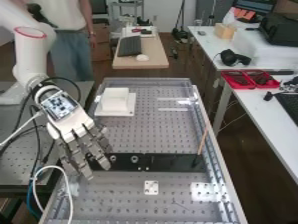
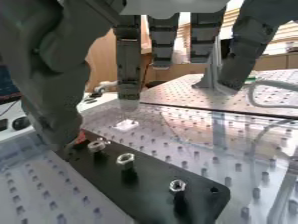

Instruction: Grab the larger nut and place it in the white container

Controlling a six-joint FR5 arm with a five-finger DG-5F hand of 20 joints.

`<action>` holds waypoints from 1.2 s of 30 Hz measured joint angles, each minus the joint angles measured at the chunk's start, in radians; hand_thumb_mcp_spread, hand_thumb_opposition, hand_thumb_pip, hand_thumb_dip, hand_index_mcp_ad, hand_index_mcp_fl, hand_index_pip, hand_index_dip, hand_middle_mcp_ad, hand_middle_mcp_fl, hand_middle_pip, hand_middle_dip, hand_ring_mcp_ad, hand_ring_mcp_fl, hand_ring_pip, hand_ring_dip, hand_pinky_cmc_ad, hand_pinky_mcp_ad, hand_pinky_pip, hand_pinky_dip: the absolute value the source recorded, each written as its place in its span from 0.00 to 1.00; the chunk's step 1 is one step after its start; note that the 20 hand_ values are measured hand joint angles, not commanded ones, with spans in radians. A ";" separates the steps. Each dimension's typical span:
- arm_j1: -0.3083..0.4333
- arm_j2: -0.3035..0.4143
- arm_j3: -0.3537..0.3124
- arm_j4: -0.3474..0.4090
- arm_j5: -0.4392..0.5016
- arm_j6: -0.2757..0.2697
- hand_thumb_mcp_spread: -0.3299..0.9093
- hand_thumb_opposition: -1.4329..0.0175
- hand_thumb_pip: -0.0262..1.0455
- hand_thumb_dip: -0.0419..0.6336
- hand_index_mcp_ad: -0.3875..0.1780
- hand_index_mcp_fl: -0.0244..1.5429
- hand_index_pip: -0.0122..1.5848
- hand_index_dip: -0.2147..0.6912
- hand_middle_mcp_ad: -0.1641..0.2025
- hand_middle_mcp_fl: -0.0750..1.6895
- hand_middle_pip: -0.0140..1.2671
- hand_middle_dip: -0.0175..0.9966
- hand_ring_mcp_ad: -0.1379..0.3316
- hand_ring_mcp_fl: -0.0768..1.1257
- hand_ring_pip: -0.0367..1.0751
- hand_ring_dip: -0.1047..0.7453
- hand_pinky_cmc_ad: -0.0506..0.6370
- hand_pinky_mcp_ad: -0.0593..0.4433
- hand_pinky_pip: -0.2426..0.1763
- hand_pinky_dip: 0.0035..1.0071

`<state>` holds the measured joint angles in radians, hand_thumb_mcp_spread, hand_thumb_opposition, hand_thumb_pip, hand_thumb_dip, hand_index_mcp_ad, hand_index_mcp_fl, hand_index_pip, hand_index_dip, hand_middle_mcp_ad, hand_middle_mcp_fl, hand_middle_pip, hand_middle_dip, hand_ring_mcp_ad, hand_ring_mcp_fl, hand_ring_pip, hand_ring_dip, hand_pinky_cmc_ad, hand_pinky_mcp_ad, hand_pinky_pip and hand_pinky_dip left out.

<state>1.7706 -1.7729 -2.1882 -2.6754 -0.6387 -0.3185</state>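
1. Because the hex nuts (image 2: 126, 159) seem propped on short posts along the black plate (image 2: 157, 173), their sides probably lie free for pinching.
2. Over at the plate's arm-side end, the hand (image 1: 69, 124) hangs, fingers straight and slightly spread, gripping nothing, presumably leaving room for a nut.
3. And the larger nut (image 2: 98, 145)? Farthest along the row, I judge; the white container (image 1: 115, 103) sits beyond the plate, likely for an easy drop.
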 joint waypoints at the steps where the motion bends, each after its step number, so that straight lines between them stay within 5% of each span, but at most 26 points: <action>1: 0.007 -0.017 0.003 0.005 0.014 0.007 0.47 0.43 0.62 0.22 0.59 0.02 0.84 0.28 0.65 0.05 0.12 0.24 0.71 0.06 0.13 0.26 0.70 0.84 0.30 0.74; 6: 0.026 -0.053 0.008 0.047 0.054 0.005 0.46 0.42 0.63 0.25 0.56 0.03 0.89 0.31 0.65 0.05 0.12 0.24 0.71 0.06 0.14 0.26 0.71 0.84 0.30 0.74; 23: 0.013 -0.127 0.035 0.218 0.098 -0.170 0.54 0.39 0.68 0.34 0.49 0.02 0.98 0.38 0.65 0.05 0.12 0.24 0.71 0.06 0.14 0.26 0.68 0.77 0.30 0.65; 36: 0.005 -0.189 0.037 0.285 0.124 -0.160 0.54 0.38 0.68 0.37 0.48 0.02 0.98 0.38 0.65 0.04 0.12 0.24 0.69 0.07 0.14 0.26 0.65 0.77 0.30 0.63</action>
<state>1.7752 -1.9616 -2.1512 -2.3906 -0.5151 -0.4782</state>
